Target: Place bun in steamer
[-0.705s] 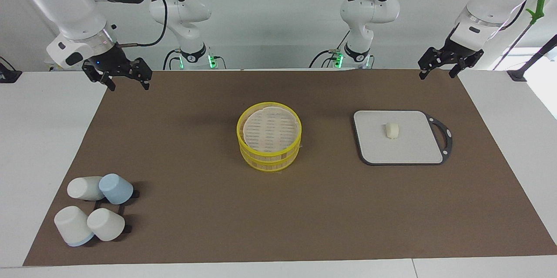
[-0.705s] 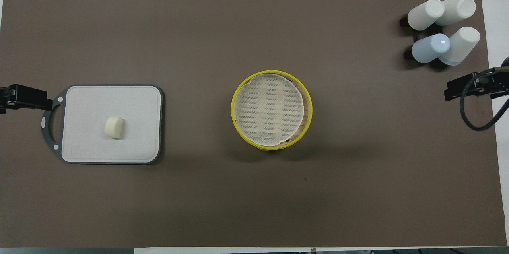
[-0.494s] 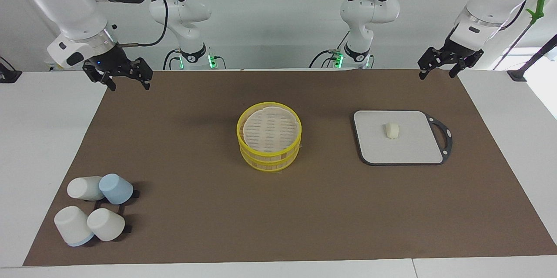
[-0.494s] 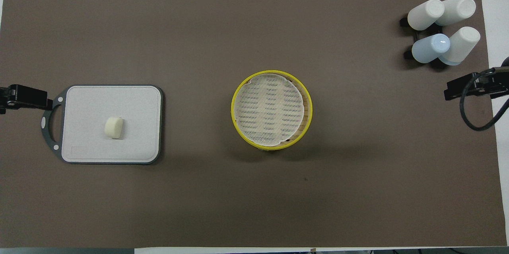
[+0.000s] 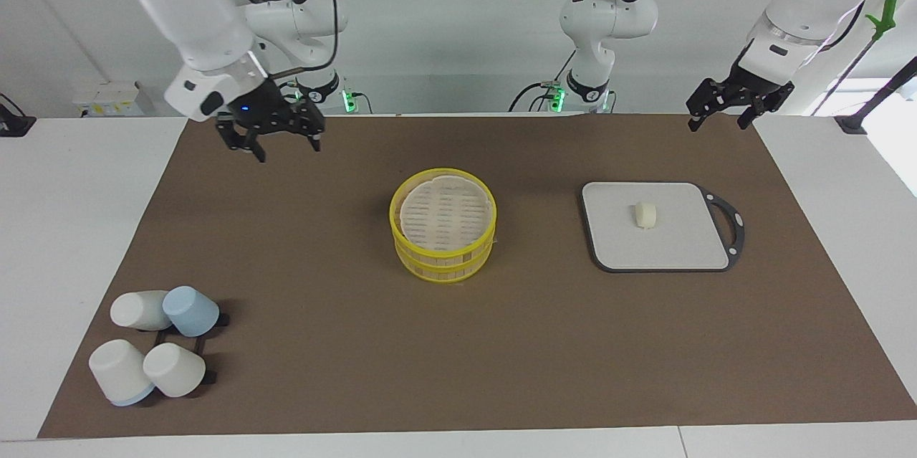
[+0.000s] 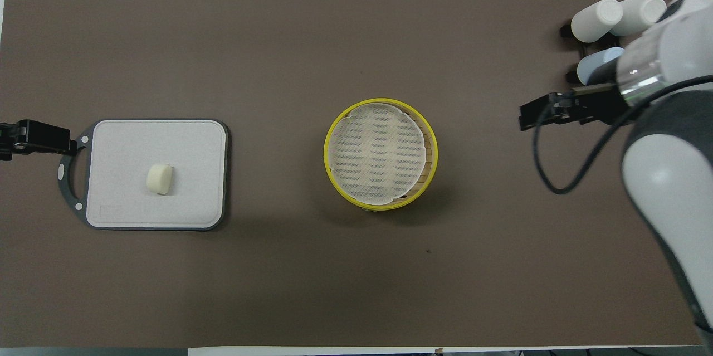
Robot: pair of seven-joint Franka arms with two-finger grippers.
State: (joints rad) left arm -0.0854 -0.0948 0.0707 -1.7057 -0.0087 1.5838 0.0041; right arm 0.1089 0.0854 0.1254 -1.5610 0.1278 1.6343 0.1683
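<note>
The bun point(image 5: 645, 215) point(image 6: 159, 179), a small cream-white lump, lies on the grey board point(image 5: 666, 250) point(image 6: 189, 200) toward the left arm's end of the table. The steamer point(image 5: 392, 218) point(image 6: 326, 154) stands mid-mat with its pale lid point(image 5: 444, 213) point(image 6: 376, 155) on top. My right gripper point(image 5: 286, 151) point(image 6: 523, 117) hangs open and empty over the brown mat, between the steamer and the right arm's end. At the mat's edge beside the board's handle, my left gripper point(image 5: 718, 125) point(image 6: 67, 139) is up in the air, open and empty.
Several white and blue cups point(image 5: 154, 350) point(image 6: 601, 16) lean on a black rack at the mat's corner toward the right arm's end, farther from the robots than the steamer. The right arm partly covers them in the overhead view.
My right arm has swung inward from the mat's edge toward the steamer, its gripper still open. The left gripper has hardly moved. Bun, steamer and cups are where they were.
</note>
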